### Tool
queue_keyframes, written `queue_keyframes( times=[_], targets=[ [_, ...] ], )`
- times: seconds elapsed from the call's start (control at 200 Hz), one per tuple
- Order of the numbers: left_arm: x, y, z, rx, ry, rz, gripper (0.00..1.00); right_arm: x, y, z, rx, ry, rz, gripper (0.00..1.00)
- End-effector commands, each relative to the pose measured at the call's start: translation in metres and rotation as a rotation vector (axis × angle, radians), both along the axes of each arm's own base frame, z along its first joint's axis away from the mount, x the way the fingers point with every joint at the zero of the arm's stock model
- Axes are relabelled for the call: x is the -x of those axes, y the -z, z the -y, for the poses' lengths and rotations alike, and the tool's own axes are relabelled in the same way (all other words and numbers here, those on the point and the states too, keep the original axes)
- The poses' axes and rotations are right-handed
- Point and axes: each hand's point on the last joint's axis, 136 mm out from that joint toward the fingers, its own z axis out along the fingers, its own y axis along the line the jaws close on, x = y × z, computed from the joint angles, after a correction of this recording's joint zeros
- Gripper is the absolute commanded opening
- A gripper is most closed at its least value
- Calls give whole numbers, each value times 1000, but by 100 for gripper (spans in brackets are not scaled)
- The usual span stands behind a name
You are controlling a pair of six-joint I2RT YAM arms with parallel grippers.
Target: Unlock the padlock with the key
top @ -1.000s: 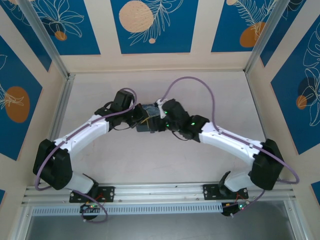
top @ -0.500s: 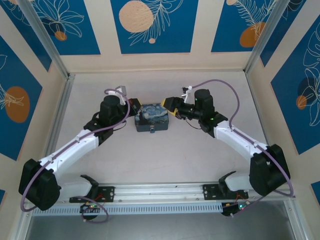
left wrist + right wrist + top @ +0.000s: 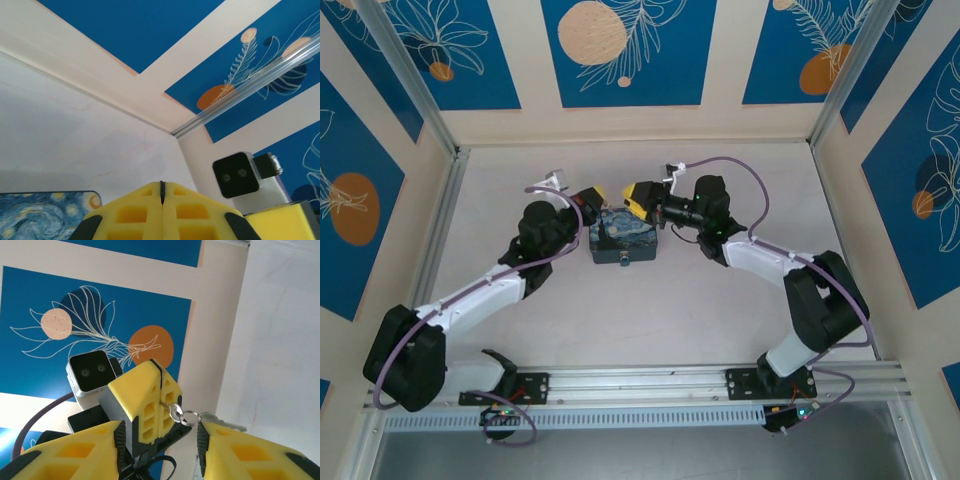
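My left gripper (image 3: 161, 390) is shut on the key (image 3: 176, 411), a small silvery key whose head sticks out of the yellow fingers. A ring (image 3: 190, 417) hangs from it with a second key (image 3: 222, 423) dangling free. The right gripper (image 3: 160, 440) is open, its fingers still short of the left one. In the left wrist view the left gripper (image 3: 161, 186) shows a thin dark edge between its closed tips. Both the left gripper (image 3: 592, 198) and the right gripper (image 3: 639, 195) hover over the box's far edge. A tiny teal spot, apparently the padlock (image 3: 624, 262), sits on the box's front.
The dark-blue starry-night box (image 3: 625, 235) lies mid-table below both grippers; its lid corner (image 3: 45, 215) appears in the left wrist view. The right wrist camera (image 3: 235, 174) is close to the left fingers. Patterned walls and metal posts (image 3: 415, 75) enclose the table.
One second ago both arms were bent over the box, hiding it. They drew apart to its sides, and now the two grippers have come close together above its far edge.
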Motion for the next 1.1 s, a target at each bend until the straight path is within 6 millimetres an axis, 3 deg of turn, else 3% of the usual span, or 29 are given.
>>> queue_keyframes(
  times=[0.0, 0.46, 1.09],
  targets=[
    [1, -17, 3, 89, -3, 47, 0, -3, -30, -9, -84, -20, 59, 43],
    [-2, -16, 2, 141, -21, 36, 0, -6, -17, -37, -104, -73, 31, 40],
    [-5, -10, 1, 138, -45, 21, 0, 6, -3, -42, -119, -102, -2, 32]
  ],
)
